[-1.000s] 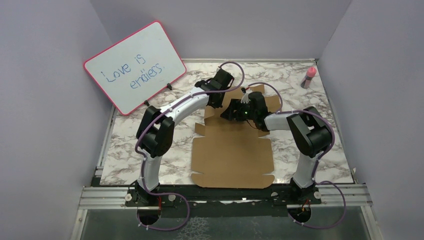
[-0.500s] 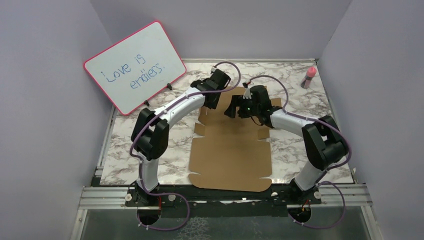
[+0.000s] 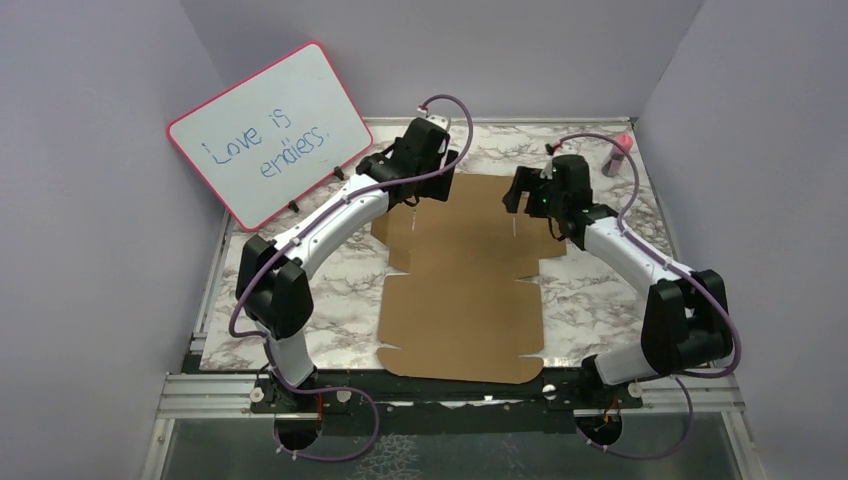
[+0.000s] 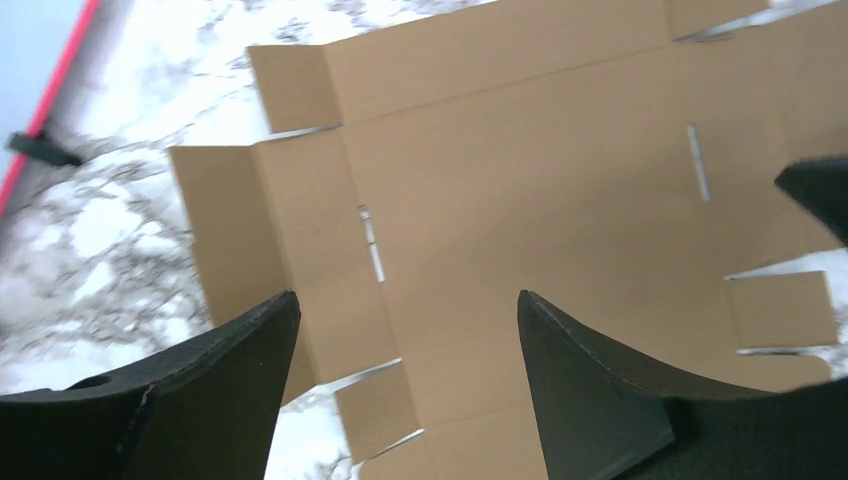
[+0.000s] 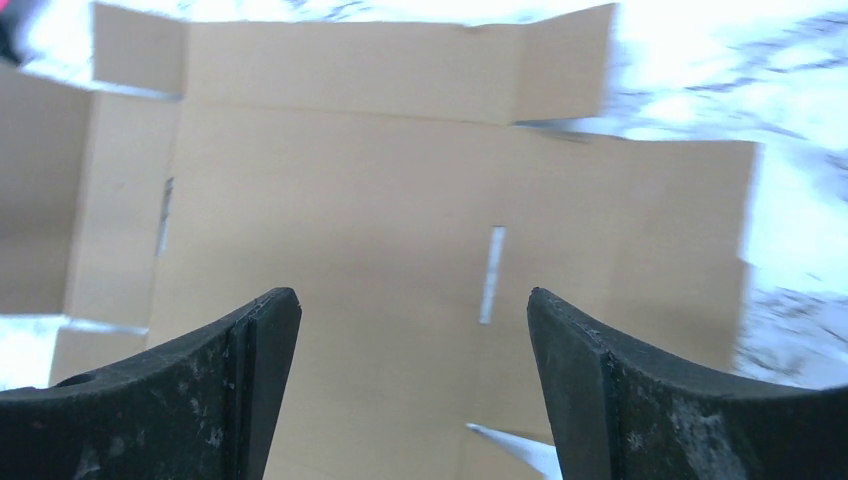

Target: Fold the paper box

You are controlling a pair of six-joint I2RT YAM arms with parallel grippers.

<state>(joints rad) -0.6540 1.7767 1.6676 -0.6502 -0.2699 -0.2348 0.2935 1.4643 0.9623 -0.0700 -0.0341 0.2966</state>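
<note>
Lying flat, the paper box (image 3: 460,300) sits under left pincer (image 4: 407,300) and right pincer (image 5: 412,295), both spread apart.

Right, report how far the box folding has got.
Done: nothing that shows. The paper box lies as a flat sheet on the table, with no wall or flap standing. In hand: nothing is gripped. The left gripper and right gripper hang open above its far half. Left: every fold, meaning side walls, corner flaps and lid.
</note>
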